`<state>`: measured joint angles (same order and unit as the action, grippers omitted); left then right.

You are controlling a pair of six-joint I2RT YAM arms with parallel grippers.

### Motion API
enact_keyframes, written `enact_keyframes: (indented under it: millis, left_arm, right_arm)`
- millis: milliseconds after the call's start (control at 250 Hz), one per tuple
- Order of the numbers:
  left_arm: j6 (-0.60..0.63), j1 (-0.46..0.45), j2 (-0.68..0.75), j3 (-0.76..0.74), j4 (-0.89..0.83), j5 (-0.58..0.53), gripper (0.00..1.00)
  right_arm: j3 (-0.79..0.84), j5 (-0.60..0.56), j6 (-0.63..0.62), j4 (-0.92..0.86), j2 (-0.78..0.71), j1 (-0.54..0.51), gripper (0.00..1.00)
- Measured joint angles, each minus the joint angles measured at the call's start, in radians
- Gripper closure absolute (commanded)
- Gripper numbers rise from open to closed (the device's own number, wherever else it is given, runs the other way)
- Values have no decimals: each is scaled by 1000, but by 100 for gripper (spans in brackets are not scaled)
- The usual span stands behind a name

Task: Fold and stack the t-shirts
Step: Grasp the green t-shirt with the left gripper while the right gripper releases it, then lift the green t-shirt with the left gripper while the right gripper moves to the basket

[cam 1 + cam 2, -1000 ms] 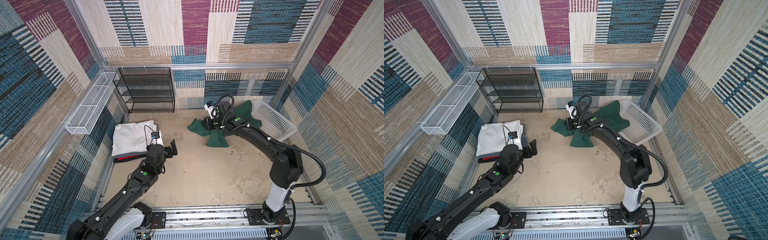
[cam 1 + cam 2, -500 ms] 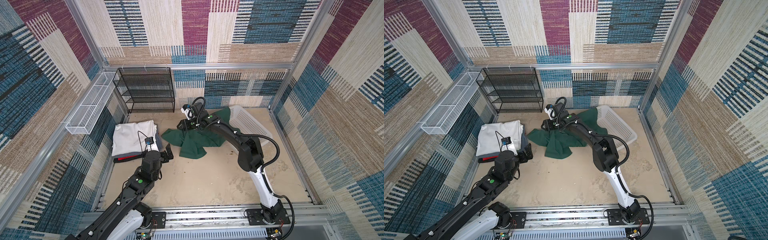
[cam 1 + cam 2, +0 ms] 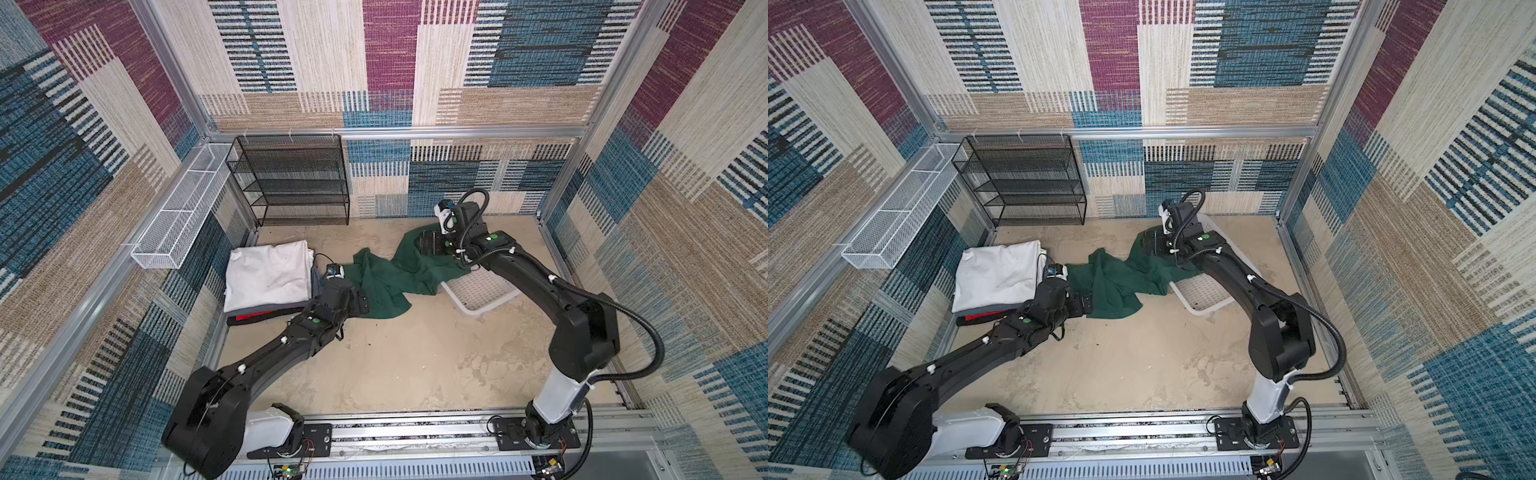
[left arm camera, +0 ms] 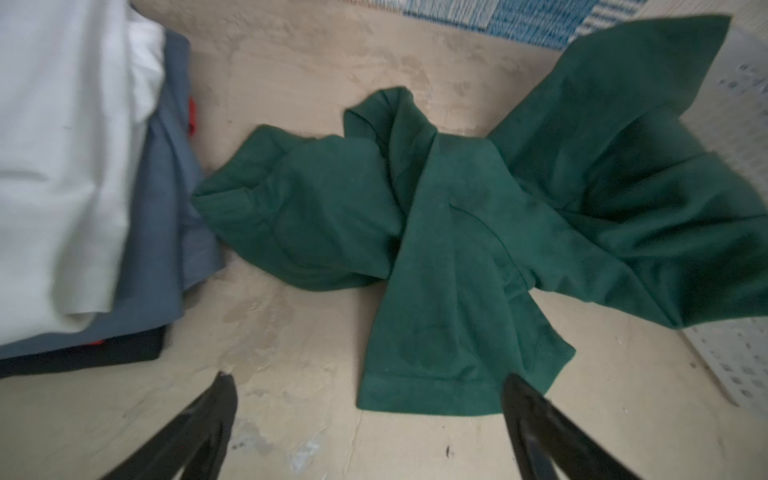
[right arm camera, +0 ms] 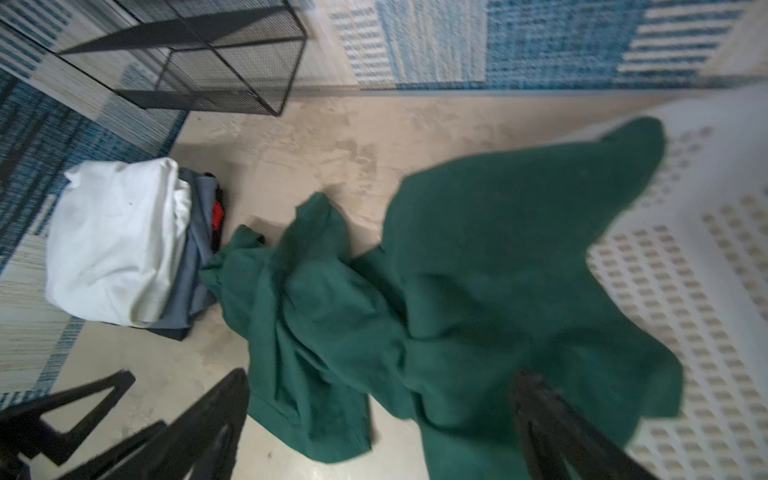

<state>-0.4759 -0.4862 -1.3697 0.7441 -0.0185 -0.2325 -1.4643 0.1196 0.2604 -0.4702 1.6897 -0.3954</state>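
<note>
The dark green t-shirt (image 3: 386, 282) lies crumpled on the table (image 3: 415, 365). One end is draped over the white basket (image 3: 482, 293); the other is just beside the folded stack (image 3: 270, 276) (white on top, grey and black/red below). Left gripper (image 4: 370, 399): jaws spread wide, empty, at the shirt's hem. Right gripper (image 5: 382, 378): jaws apart, above the basket end, gripping nothing
</note>
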Motion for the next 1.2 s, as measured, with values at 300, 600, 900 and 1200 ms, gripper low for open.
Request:
enact_keyframes:
  millis: [300, 600, 900, 1200]
  left_arm:
    - [-22, 55, -405, 259, -6, 131, 20]
    - [-6, 70, -500, 454, -98, 231, 100]
    - [43, 85, -237, 652, -292, 264, 100]
    - [121, 132, -40, 875, -477, 196, 100]
  right_arm:
    - [298, -53, 4, 31, -268, 53, 1]
    - [414, -148, 3, 15, -284, 186, 2]
    - [360, -343, -30, 46, -83, 338, 1]
    - [261, -452, -39, 91, 125, 428, 2]
